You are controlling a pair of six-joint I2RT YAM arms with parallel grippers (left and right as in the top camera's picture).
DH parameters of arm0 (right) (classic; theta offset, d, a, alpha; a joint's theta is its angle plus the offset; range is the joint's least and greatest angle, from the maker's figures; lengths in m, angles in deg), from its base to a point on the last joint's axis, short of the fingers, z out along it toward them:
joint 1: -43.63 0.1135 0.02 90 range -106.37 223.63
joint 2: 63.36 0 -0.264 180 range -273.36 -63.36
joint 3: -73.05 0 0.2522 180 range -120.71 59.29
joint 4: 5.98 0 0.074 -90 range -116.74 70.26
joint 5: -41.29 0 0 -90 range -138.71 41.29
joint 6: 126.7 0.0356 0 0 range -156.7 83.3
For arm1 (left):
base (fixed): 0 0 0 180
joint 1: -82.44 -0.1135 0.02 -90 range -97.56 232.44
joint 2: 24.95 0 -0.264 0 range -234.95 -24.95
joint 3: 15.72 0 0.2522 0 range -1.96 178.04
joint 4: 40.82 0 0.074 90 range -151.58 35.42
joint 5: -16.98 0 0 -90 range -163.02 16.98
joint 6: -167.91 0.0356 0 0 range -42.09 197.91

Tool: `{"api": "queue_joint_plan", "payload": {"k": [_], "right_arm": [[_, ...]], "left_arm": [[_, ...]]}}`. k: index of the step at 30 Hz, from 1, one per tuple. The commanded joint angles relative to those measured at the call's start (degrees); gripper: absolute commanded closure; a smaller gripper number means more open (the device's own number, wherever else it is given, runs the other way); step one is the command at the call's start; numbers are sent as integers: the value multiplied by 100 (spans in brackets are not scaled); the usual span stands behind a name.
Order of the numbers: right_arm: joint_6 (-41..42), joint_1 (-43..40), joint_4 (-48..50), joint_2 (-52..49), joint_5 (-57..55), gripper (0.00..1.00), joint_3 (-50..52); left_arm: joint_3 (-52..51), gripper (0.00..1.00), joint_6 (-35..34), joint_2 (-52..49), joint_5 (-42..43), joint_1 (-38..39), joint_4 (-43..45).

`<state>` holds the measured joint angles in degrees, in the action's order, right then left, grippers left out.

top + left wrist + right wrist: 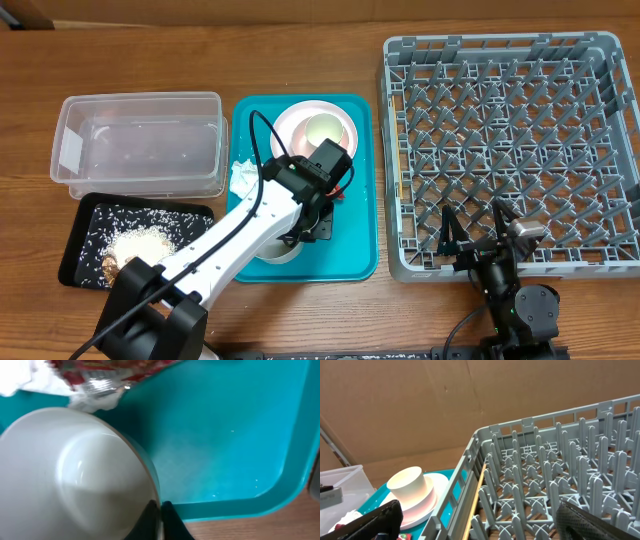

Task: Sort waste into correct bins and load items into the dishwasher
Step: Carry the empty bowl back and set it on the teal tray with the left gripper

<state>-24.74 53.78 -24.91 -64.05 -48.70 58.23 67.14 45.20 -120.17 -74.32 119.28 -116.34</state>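
Left end effector (160, 522) narrow, pinched on rim of white bowl (70, 475) at front-left corner of teal tray (225, 435); can't tell if bowl is resting or lifted. Red wrapper (100, 370) and napkin (243, 178) on same tray, just behind bowl. Cup (322, 130) sits on plate (290, 120) at tray's far end. Rice (140, 240) in black tray (90, 215), clear tub (140, 97) behind it. Right end effector (472, 215) wide, nothing in it, at near edge of dish rack (510, 130).
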Motion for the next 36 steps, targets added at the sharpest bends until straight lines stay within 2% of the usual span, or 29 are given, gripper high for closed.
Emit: {"api": "queue_joint_plan", "payload": {"k": [1, 3, 5, 11, 18, 22, 29, 36], "right_arm": [[7, -15, 35, 46, -7, 0, 61], [7, -15, 35, 46, -7, 0, 61], [7, -15, 35, 46, -9, 0, 61], [7, -15, 35, 46, -7, 0, 61], [7, -15, 35, 46, -9, 0, 61], [7, -15, 35, 46, -7, 0, 61], [7, -17, 35, 46, -7, 0, 61], [7, -15, 35, 46, -9, 0, 61]], "left_arm": [[39, 77, -46, 13, -166, -114, -46], [39, 58, -13, 13, -164, -136, -184], [42, 53, 122, 13, -166, -136, -334], [334, 63, 313, 57, -592, -299, -1143], [695, 60, 313, 393, -835, -719, -1757], [684, 62, 313, 426, -833, -1014, -2079], [321, 65, 310, 426, -835, -1519, -2048], [-369, 66, 92, 424, -1156, -1668, -1810]]}}
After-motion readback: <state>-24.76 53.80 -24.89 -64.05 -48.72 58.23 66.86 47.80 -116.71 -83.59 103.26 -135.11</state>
